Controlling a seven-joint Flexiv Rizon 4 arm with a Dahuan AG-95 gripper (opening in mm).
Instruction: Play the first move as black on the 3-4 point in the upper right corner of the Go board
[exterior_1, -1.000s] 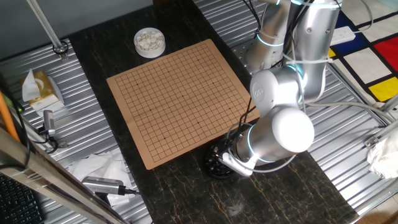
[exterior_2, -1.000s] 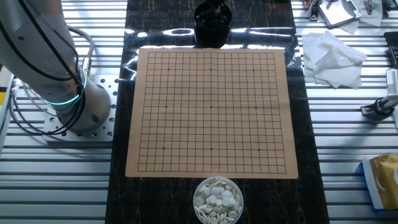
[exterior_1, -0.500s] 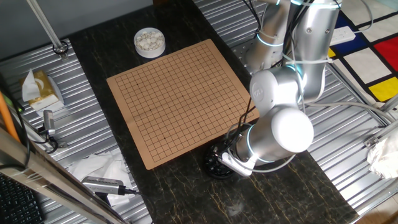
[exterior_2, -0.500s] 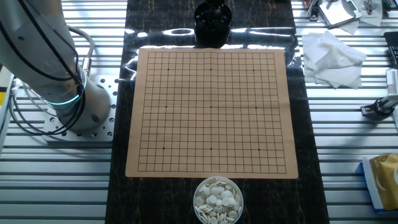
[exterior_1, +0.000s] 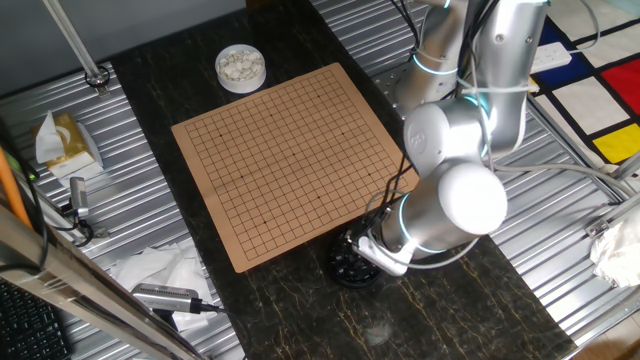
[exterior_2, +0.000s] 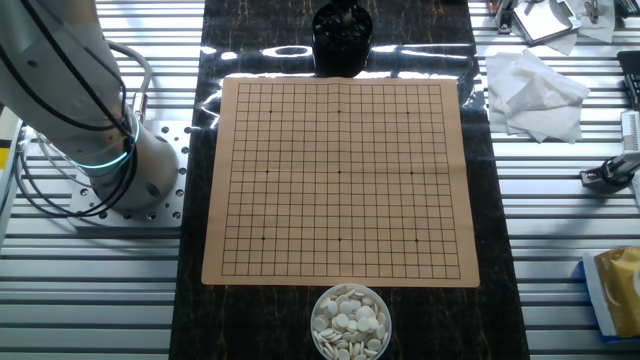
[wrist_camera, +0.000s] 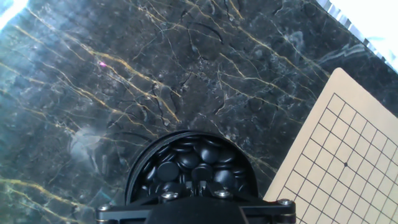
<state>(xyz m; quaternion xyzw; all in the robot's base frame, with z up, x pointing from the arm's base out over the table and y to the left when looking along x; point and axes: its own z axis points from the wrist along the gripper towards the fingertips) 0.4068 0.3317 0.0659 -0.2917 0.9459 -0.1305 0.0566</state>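
We see our silver-grey, smooth-shelled robot arm (exterior_1: 455, 190) built of rounded joint housings, with glowing cyan light rings at the joints and thin black cables along its lower links. Our black gripper mount (wrist_camera: 196, 210) carries small silver screws along its edge.

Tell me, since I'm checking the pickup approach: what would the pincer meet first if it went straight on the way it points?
Most likely the black stones heaped in the black bowl directly beneath it. The pincer's fingertips are out of sight in every view, so depth is uncertain.
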